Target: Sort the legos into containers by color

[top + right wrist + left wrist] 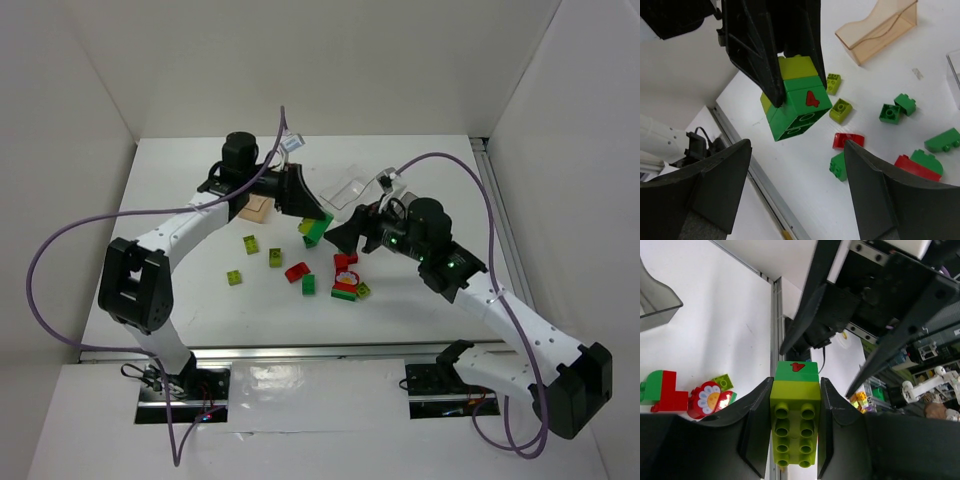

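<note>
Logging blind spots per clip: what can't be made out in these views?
Top view: the held lime-and-green brick stack is partly covered by the left gripper; the amber tub lies partly under the left arm.
Left wrist: the grey tub is cut by the left edge, contents unseen.
Right wrist: the clear tub is a sliver at the right edge.

A white table (pixel 200 300) is carrying an amber tub (pixel 258 208) and a clear tub (pixel 352 190). Loose lime bricks (pixel 250 243), green bricks (pixel 309 285) and red bricks (pixel 297 270) are lying scattered across its middle.
</note>
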Available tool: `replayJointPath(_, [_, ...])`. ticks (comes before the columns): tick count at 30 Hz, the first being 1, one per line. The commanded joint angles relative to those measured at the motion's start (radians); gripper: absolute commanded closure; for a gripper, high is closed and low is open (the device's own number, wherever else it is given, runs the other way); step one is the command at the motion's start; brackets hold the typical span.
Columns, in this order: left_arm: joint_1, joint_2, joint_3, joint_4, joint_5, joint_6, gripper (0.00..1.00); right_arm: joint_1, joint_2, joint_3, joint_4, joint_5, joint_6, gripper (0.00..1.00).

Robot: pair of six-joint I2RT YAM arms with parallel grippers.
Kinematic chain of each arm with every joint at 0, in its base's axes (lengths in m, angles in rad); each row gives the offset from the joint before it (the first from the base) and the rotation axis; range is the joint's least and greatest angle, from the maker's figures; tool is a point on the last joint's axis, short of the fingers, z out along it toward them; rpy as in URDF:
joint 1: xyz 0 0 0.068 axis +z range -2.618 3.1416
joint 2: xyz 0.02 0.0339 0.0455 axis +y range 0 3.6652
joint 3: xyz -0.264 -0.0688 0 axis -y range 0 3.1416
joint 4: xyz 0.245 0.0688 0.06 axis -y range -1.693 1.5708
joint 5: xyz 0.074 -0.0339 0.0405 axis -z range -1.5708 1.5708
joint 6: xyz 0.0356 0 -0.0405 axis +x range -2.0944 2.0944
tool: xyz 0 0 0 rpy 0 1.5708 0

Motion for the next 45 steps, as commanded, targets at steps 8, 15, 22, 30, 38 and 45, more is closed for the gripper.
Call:
replayJointPath(8, [0.013, -0.057, -0.047, 0.200, 0.098, -0.083, 1.00, -0.040, 0.076, -0.051, 0.270, -0.134, 0.111, 0.28])
replayJointPath(15, [0.013, -0.057, -0.026, 0.154, 0.098, -0.049, 1.00, -0.050, 0.125, -0.051, 0.339, -0.214, 0.139, 0.42])
replayJointPath(22, [0.013, -0.039, -0.017, 0.124, 0.108, -0.038, 1.00, -0.050, 0.145, -0.051, 0.375, -0.227, 0.159, 0.64])
replayJointPath(30, [0.053, 0.004, 0.028, -0.077, 0.080, 0.091, 1.00, -0.050, 0.116, -0.051, 0.197, -0.053, 0.115, 0.82])
replayJointPath(38, [0.141, 0.047, 0.026, -0.059, 0.080, 0.078, 1.00, -0.050, 0.079, -0.074, 0.152, 0.035, 0.096, 0.84])
replayJointPath(45, [0.185, 0.088, 0.155, -0.452, -0.332, 0.166, 1.00, -0.050, 0.204, 0.079, -0.128, 0.444, 0.110, 0.84])
